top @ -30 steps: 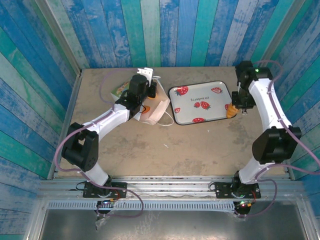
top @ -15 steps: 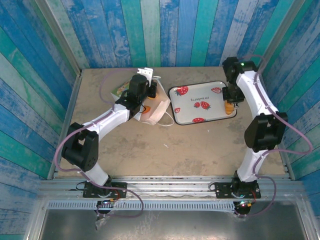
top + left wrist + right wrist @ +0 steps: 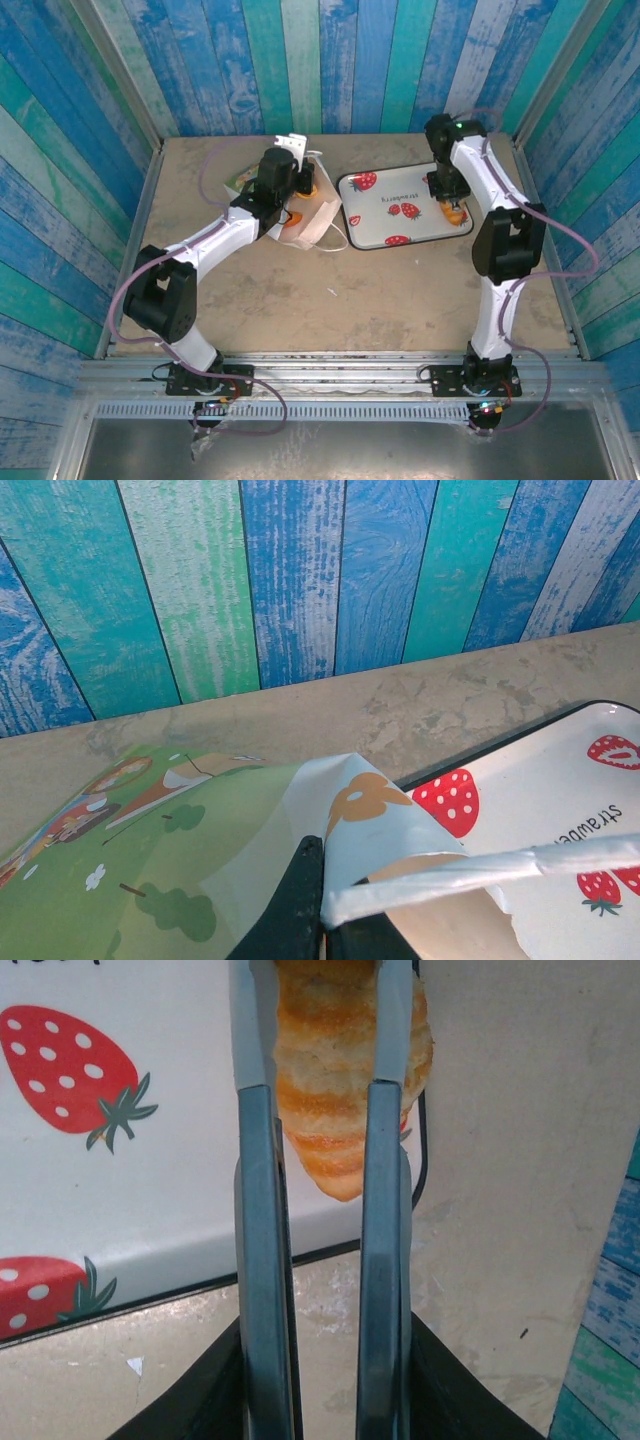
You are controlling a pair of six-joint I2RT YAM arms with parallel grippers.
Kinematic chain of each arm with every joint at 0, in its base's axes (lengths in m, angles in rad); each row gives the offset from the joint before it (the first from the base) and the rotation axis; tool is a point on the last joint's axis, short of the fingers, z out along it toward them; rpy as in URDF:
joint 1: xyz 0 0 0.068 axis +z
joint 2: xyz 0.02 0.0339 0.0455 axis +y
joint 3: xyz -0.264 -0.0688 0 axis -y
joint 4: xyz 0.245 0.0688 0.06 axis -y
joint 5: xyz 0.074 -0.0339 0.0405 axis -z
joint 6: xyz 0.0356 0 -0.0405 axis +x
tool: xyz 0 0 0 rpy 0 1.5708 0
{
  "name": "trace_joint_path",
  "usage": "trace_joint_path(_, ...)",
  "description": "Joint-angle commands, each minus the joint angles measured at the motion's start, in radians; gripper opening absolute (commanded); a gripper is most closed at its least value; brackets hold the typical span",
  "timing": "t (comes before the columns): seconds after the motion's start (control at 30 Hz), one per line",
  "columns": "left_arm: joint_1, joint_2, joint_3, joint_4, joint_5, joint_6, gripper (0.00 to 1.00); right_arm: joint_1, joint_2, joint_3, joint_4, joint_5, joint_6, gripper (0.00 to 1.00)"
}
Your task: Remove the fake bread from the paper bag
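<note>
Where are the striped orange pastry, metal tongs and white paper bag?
Striped orange pastry point(image 3: 328, 1130): right wrist view, lower body.
Metal tongs point(image 3: 262, 1260): right wrist view, left arm.
White paper bag point(image 3: 318, 212): top external view, side panel.

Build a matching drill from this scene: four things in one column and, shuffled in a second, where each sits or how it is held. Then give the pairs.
Things
1. paper bag
2. fake bread
3. strawberry tray
4. green picture sheet

Places or states
A. flat on the table, right of the bag
B. held between the tips of the metal tongs, at the tray's right edge
C. on the table near the back wall, left of the bag
D. edge pinched in the left gripper

Pairs: 1-D, 2-B, 3-A, 4-C
</note>
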Motion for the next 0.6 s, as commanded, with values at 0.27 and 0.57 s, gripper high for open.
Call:
trace_joint_path(0.27, -0.001, -0.053, 0.046, 0.034, 0.009, -0.002, 0.01, 0.003, 0.030, 0.018, -0.009, -0.013, -0.025, 0.47)
trace_joint_path(0.57, -0.001, -0.055, 0.045, 0.027, 0.006, 0.002, 0.01, 0.003, -0.025, 0.021, -0.011, -0.033, -0.023, 0.45)
